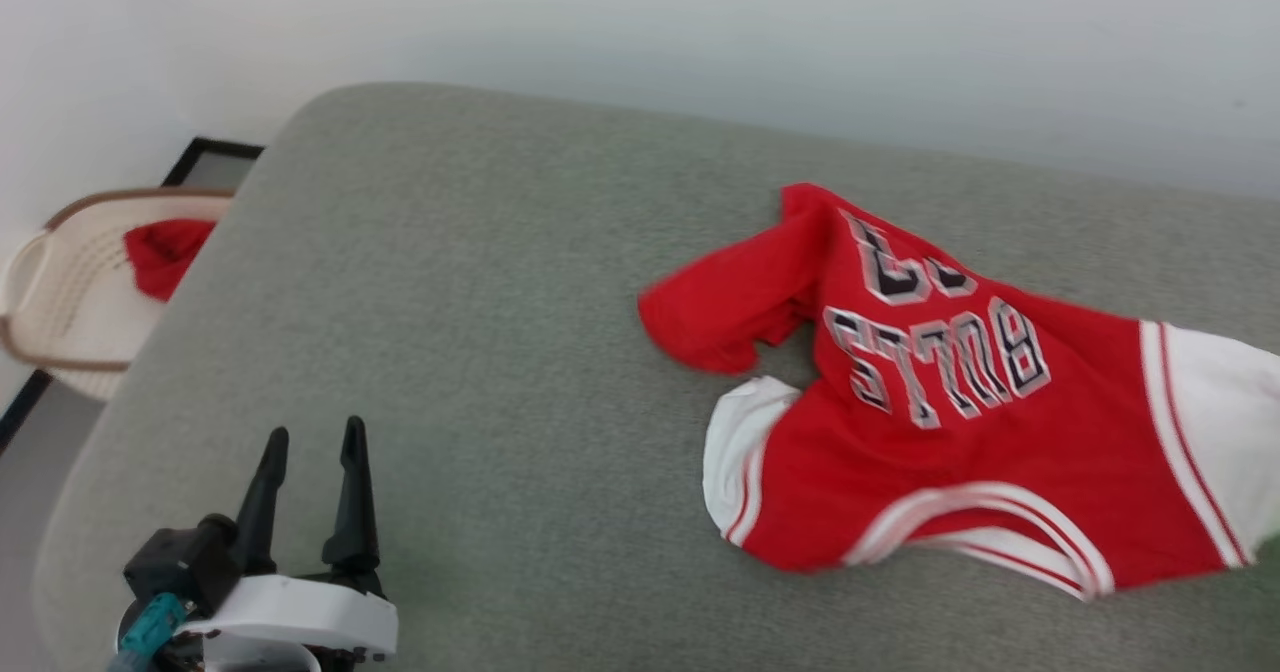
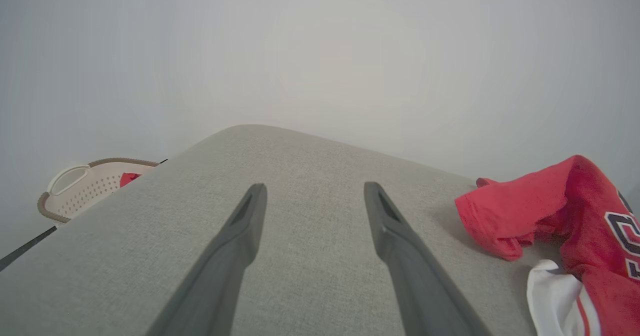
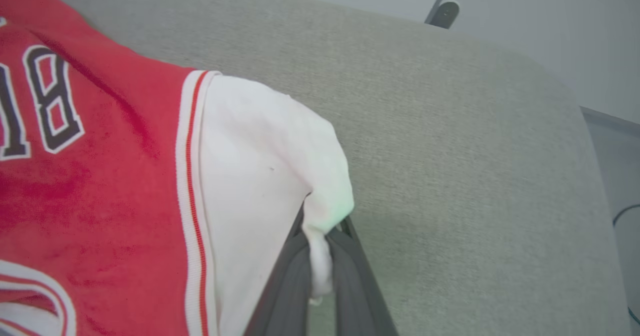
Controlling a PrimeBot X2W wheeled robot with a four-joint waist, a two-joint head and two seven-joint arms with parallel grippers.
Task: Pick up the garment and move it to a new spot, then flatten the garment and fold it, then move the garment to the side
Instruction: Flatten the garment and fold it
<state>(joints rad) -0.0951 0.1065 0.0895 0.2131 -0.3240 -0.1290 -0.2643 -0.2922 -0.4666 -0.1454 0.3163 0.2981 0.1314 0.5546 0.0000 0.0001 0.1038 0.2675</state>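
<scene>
The garment (image 1: 960, 452) lies crumpled on the right part of the grey padded surface (image 1: 480, 332), and in the head view its lettering stands upside down. The right gripper (image 3: 324, 221) has its jaws clenched on the edge of one white sleeve (image 3: 260, 141). I think this corner hold is chosen so that the cloth can be lifted and carried to a new spot while it hangs open. The left gripper (image 1: 315, 432) hovers over bare surface, well apart from the shirt. Its jaws are released and hold nothing, probably to be free for a second corner. I count one garment, two white sleeves, two grippers, one basket (image 1: 60, 292) beside the surface and one red cloth (image 1: 165, 252) inside it.
</scene>
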